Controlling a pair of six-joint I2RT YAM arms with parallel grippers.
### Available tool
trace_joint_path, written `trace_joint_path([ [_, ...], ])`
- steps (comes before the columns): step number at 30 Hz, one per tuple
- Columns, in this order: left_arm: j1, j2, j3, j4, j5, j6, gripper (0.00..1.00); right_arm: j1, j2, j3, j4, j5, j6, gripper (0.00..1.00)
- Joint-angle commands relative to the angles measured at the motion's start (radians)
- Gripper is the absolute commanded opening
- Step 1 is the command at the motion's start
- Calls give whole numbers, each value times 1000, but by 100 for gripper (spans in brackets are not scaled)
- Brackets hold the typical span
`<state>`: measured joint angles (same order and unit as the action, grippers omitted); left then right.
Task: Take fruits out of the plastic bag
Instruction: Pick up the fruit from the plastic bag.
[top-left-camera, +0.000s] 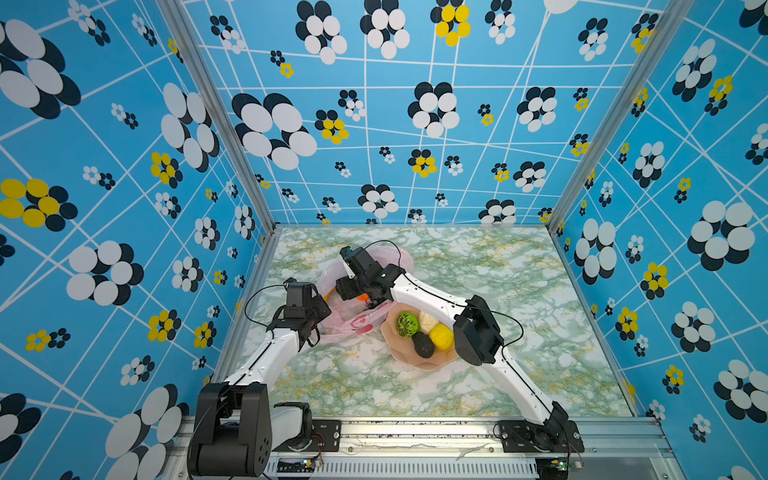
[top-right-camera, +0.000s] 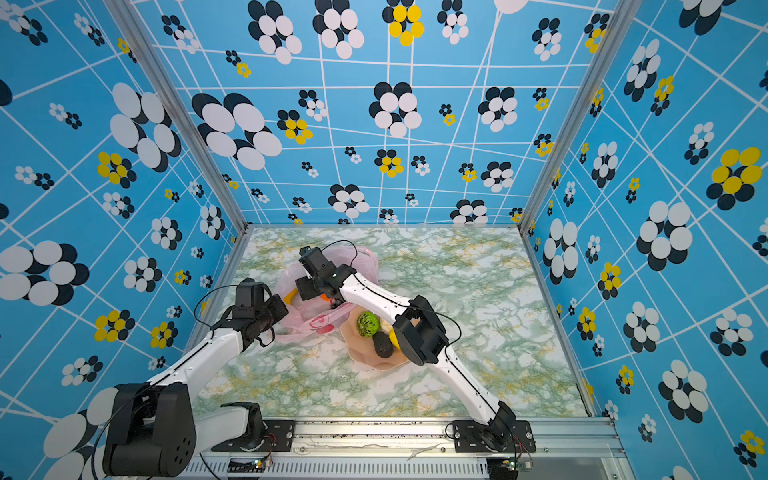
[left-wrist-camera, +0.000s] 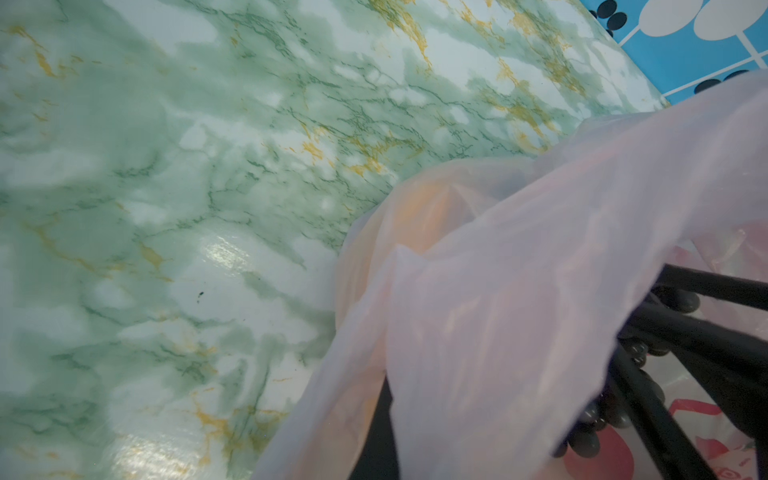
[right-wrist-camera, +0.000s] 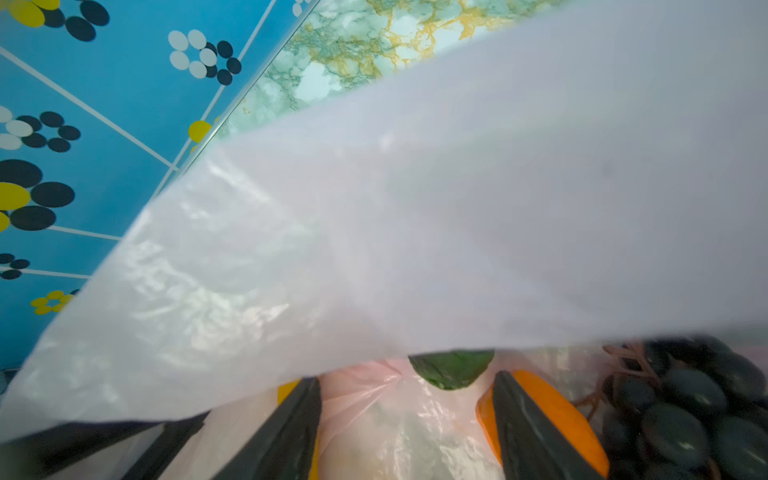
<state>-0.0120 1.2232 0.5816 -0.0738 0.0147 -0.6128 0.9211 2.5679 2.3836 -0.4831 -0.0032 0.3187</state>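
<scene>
Pink plastic bag (top-left-camera: 328, 276), centre-left of table (top-left-camera: 478, 266): orange (right-wrist-camera: 561, 411), grapes (right-wrist-camera: 685, 399), lime (right-wrist-camera: 451, 368), banana (top-right-camera: 291, 296) inside. Peach plate (top-left-camera: 419, 362), touching bag's near-right: green knobbly fruit, pale piece (top-left-camera: 428, 319), lemon (top-left-camera: 441, 336), avocado (top-left-camera: 424, 345). L gripper (top-left-camera: 322, 316): clenched on bag's near-left edge. R gripper (right-wrist-camera: 405, 386): inside bag, jaws spread, nothing gripped; orange beside one finger.

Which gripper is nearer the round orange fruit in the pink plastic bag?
Right: right gripper is inside the bag, one finger beside the orange fruit; left gripper pinches the bag's rim.
</scene>
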Motion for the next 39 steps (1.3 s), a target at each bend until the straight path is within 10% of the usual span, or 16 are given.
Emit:
trace_joint_path([
  [1,12,-14,-16,32,25,33,0,5,65,100,-82,55,-43,69],
  [18,17,-57,-72,127,89,53,0,5,243,285,-110,118,-64,67],
  [39,17,-65,-102,178,98,61,0,30,204,304,-151,120,-91,36],
])
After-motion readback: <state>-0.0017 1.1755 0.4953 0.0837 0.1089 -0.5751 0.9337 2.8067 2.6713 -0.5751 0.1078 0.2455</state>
